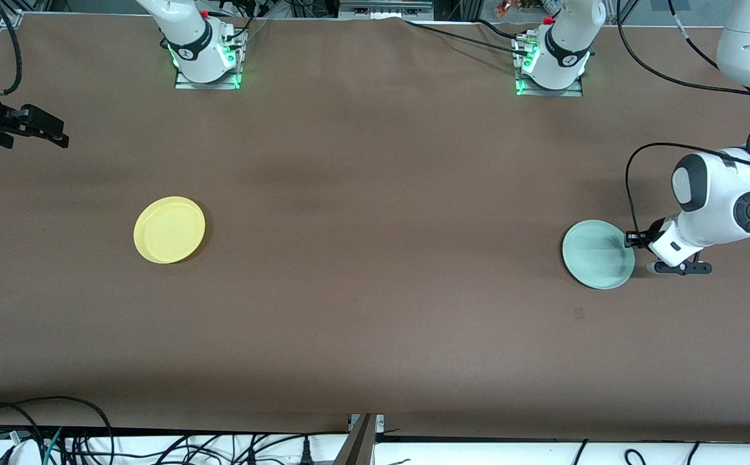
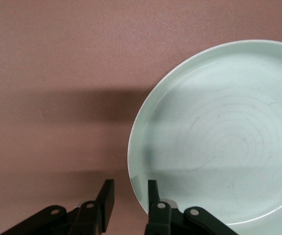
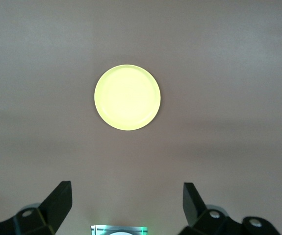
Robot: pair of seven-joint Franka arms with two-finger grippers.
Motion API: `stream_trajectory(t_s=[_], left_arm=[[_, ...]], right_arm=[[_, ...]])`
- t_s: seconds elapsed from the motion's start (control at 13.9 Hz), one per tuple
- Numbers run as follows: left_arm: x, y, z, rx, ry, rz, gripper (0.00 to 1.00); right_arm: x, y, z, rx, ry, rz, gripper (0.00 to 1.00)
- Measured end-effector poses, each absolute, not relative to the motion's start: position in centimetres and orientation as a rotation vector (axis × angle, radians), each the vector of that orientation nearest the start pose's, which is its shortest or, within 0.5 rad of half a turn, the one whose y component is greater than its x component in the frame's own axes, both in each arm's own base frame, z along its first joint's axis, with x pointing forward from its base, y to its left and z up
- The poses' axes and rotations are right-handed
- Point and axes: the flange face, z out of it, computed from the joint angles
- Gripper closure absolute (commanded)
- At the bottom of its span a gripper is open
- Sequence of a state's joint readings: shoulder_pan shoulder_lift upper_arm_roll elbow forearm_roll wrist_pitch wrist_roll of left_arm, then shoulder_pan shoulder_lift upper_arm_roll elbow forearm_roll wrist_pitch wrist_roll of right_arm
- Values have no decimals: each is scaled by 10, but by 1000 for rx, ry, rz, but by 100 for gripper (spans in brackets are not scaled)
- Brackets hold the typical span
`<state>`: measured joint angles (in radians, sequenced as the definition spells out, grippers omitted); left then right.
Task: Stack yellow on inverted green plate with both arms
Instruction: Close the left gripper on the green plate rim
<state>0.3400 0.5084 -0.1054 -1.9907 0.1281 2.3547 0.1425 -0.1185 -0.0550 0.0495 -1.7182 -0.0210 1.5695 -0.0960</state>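
Observation:
The pale green plate [image 1: 598, 254] lies rim up on the brown table toward the left arm's end. My left gripper [image 1: 630, 239] is down at the plate's edge. In the left wrist view the gripper [image 2: 129, 195] is open and straddles the rim of the green plate [image 2: 219, 132], one finger inside the plate and one outside on the table. The yellow plate [image 1: 169, 229] lies rim up toward the right arm's end. My right gripper [image 1: 52, 132] hangs open and empty high over the table's end; its wrist view shows the gripper [image 3: 127, 198] well above the yellow plate [image 3: 127, 97].
The two arm bases [image 1: 206, 55] [image 1: 550, 64] stand with green lights along the table edge farthest from the front camera. Cables [image 1: 59, 433] lie below the table's near edge. The right arm's base [image 3: 118, 229] shows in its wrist view.

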Motion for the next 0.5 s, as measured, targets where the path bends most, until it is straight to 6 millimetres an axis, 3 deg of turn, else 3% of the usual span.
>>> stream_trajectory(t_s=[0.5], left_arm=[[578,139,192,-3127,-44,227,73]], right_arm=[[531,-38,585,-3154,-44,150,0]])
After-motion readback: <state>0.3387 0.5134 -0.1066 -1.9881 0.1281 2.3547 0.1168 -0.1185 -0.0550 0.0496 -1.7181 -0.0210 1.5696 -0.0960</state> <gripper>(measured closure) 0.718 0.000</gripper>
